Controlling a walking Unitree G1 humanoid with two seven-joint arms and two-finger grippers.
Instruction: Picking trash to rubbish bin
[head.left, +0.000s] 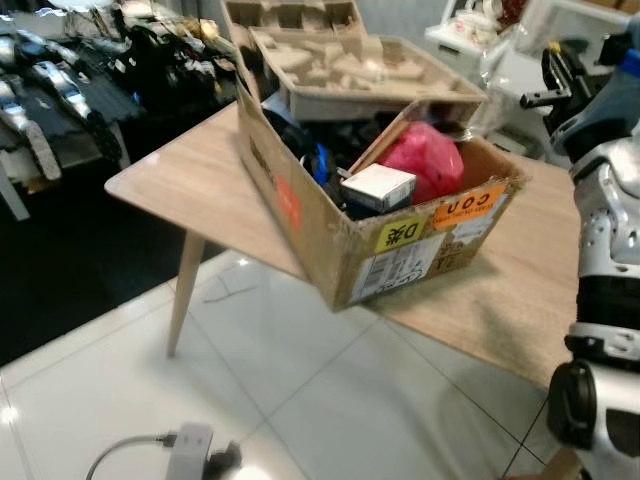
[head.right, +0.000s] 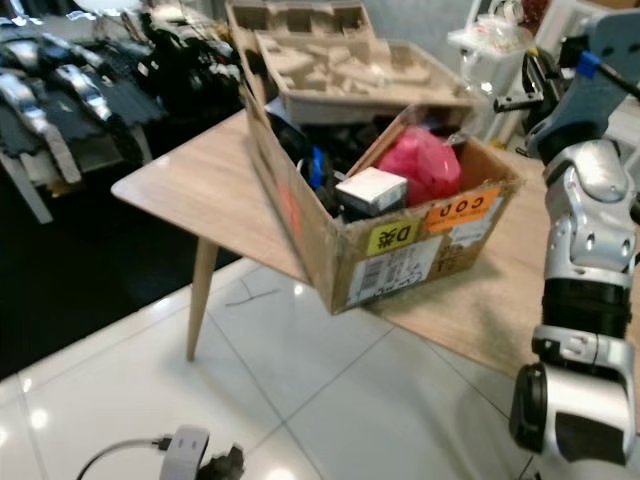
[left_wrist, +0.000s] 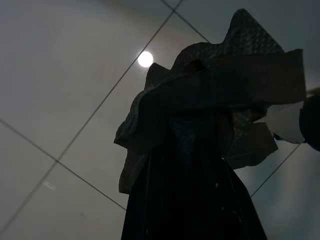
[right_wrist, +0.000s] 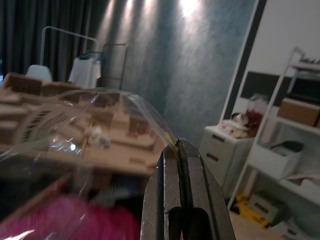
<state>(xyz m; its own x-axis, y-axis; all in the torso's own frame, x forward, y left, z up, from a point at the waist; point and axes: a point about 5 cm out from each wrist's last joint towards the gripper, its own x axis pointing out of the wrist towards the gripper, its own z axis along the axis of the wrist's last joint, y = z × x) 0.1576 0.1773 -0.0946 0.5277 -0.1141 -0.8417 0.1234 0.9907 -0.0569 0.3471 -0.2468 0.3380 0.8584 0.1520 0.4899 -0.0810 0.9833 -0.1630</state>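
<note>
At centre frame in the head views, an open brown cardboard box (head.left: 400, 240) with yellow and orange labels sits on a light wooden counter (head.left: 190, 190) with slanted legs, above a glossy white tiled floor (head.left: 300, 400). Packed inside the box are a small white carton (head.left: 378, 186), a crumpled pink plastic bag (head.left: 428, 158) and dark, blue-tinged clutter along its upper-left side. Moulded beige pulp trays (head.left: 350, 65) are stacked across the box's far end, covering part of the opening. Dark equipment (head.left: 70, 80) lies at upper left, white drawers and shelving (head.right: 500, 45) at upper right, and the white left wrist camera with a grey cable (head.left: 185, 445) is at the lower left edge above the floor.

Along the right edge rises the silver right arm (head.right: 585, 260). In the right wrist view, the right tool (right_wrist: 179, 150) has its two black fingers (right_wrist: 192, 175) pressed together on the edge of a sheet of clear crinkled plastic film (right_wrist: 100, 125). The film spreads away from the fingertips over the pulp trays and the pink bag, glossy and see-through, with bright creases.

Against floor tiles in the dim left wrist view, the left tool (left_wrist: 192, 130) grips a crumpled grey embossed paper towel (left_wrist: 220, 85); the wad fans out wider than the fingers, its ragged edges pointing outward, with a pale scrap at the frame's right side.
</note>
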